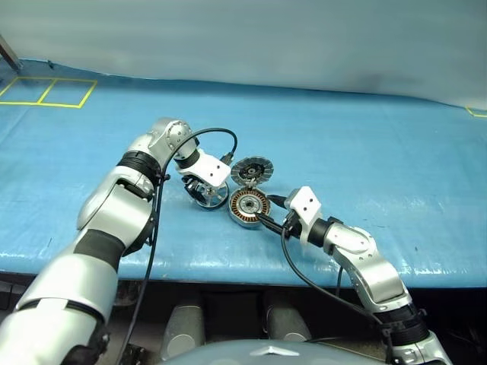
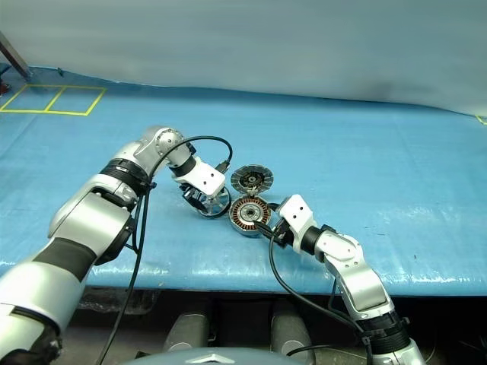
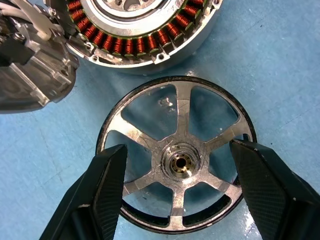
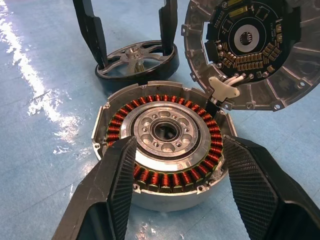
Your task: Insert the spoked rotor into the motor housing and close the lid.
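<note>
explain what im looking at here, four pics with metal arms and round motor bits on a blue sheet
It is a two-armed humanoid robot at a table with a blue cover. Two pictures come from cameras in its head, looking down over both arms. The other two come from a camera on each wrist, looking along that arm's claw. The left claw stands open around a spoked rotor lying flat on the cover. The right claw stands open around the motor housing, a cup ringed with copper windings. Its lid is swung open, circuit board showing. Nothing is lifted.

You see a scratched, shiny metal spoked rotor (image 3: 178, 161), shiny copper wire in the motor housing (image 4: 162, 145), and a glossy blue surface (image 1: 365, 137).
</note>
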